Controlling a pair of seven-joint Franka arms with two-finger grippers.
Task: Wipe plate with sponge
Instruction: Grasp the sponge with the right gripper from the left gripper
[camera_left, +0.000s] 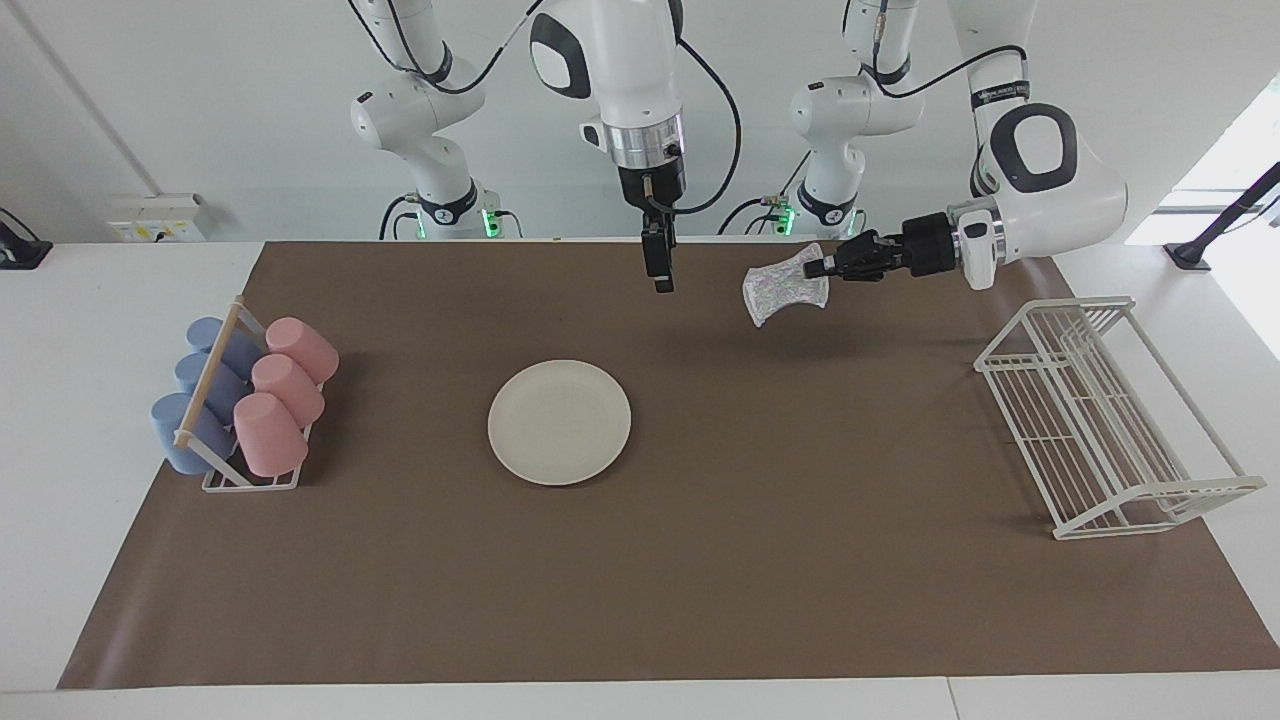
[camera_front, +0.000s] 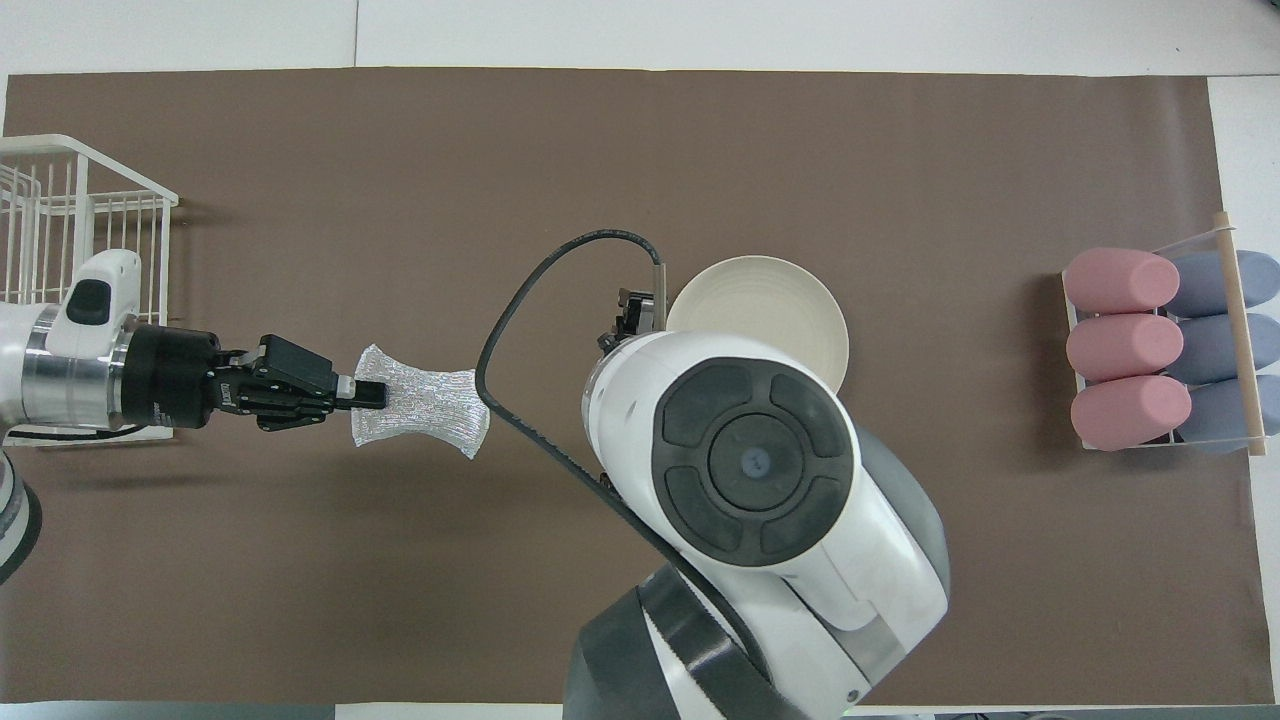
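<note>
your left end effector (camera_left: 826, 266) is clamped on one edge of the sponge (camera_left: 786, 286), holding it in the air over the brown mat (camera_left: 700, 560) toward the left arm's end of the worktop (camera_left: 100, 300). the sponge is a silvery, glittery mesh pad, pinched at the waist and flared at both ends, hanging out sideways from the fingers. the plate (camera_left: 559, 422) is cream-white, round and flat with a shallow rim, lying on the mat near the middle, well apart from the sponge and nothing on it.

your right end effector (camera_left: 660, 272) hangs upright over the mat, between the plate and the robots; i cannot tell whether its fingers are open or closed.

the main risk, as i judge it: the grip is only on the sponge's edge, so pressing down may fold the soft mesh or pull it free. the plate is loose on the mat, so a sideways wipe could push it along unless the other arm steadies it. the right arm also stands close to the path toward the plate, so watch for a clash. the cup rack (camera_left: 245, 405) and wire rack (camera_left: 1110, 415) are well clear.
</note>
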